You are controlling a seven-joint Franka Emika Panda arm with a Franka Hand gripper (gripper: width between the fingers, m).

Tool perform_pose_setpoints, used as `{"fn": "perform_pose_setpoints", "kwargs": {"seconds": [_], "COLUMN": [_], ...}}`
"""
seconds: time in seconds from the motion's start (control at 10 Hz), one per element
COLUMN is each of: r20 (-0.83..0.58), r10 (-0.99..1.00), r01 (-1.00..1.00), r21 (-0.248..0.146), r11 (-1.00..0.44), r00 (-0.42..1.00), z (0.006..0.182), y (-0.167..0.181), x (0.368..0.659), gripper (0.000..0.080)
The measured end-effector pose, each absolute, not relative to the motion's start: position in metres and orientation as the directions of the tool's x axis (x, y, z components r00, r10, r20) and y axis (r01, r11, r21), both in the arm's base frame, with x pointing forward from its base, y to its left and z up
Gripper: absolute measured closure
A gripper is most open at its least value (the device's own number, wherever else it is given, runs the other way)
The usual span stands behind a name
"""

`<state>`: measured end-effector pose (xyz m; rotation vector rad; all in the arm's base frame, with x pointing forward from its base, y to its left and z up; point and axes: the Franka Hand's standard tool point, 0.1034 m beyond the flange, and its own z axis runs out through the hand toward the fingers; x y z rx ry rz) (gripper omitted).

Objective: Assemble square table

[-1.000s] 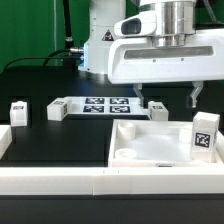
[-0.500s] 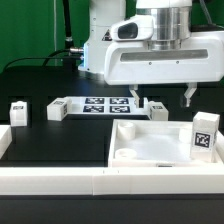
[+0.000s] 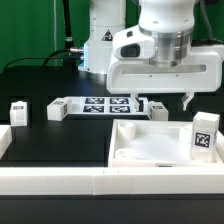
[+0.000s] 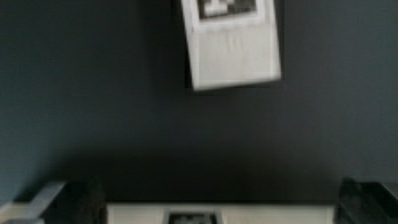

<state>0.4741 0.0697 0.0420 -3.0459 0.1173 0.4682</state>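
Note:
The white square tabletop [image 3: 150, 148], a tray with a raised rim, lies at the front of the black table. One tagged white leg [image 3: 205, 134] stands at its right corner. Two more legs [image 3: 19, 112] [image 3: 57, 109] lie on the exterior view's left. Another leg [image 3: 158, 110] sits behind the tabletop, just below my gripper [image 3: 162, 100]. The gripper hangs open above it and holds nothing. In the wrist view the dark fingers [image 4: 63, 200] stand wide apart around a blurred white tagged part [image 4: 192, 214]. A longer white tagged piece [image 4: 233, 45] lies farther off.
The marker board [image 3: 105, 104] lies behind the tabletop, between the legs. A long low white border rail [image 3: 90, 182] runs along the front edge and turns up the exterior view's left side [image 3: 4, 140]. The robot's base [image 3: 100, 50] stands at the back.
The gripper has come down a little and shifted slightly to the exterior view's left. Its jaws stay open. No part has moved.

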Motion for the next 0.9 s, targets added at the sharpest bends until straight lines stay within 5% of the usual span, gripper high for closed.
{"fn": "perform_pose_setpoints", "kwargs": {"seconds": [0.4,0.9], "r20": [-0.543,-0.636], "r10": [-0.055,-0.046], "r01": [-0.088,-0.086], "r21": [-0.035,-0.033], "r11": [-0.995,-0.996], "r00": [0.838,0.770], "z": [0.039,0.032], "y": [0.069,0.070], "x": [0.466,0.459], "gripper": [0.0150,0.0150]}}
